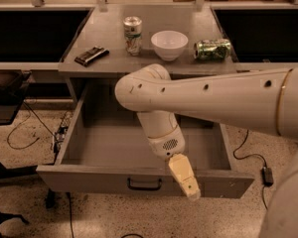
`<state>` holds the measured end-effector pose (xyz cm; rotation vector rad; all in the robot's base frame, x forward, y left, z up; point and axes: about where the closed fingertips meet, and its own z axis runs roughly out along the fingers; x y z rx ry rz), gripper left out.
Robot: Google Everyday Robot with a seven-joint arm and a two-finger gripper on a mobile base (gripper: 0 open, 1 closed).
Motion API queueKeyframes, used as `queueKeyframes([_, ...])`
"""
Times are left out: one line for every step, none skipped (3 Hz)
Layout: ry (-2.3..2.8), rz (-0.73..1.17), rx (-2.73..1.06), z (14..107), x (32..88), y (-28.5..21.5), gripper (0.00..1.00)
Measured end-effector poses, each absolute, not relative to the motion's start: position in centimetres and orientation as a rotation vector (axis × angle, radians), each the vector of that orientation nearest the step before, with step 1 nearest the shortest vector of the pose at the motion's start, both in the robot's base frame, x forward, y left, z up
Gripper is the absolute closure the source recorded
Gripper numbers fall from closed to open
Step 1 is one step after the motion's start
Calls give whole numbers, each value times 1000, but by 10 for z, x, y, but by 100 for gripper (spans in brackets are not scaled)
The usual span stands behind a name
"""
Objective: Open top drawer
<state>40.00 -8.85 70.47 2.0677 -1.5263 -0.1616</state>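
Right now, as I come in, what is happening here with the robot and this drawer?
The robot's arm reaches down over the top drawer, which stands pulled far out, its grey inside in view. The gripper hangs at the drawer's front edge, just right of the black handle, not on it. On the table above are an upright can, a white bowl, a green can on its side and a dark flat object.
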Motion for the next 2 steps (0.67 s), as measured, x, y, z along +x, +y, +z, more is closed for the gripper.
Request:
queueKeyframes([-1660,-139,2114,725,421,-89,0])
queueKeyframes([-1688,-131,2138,726,428,-85,0])
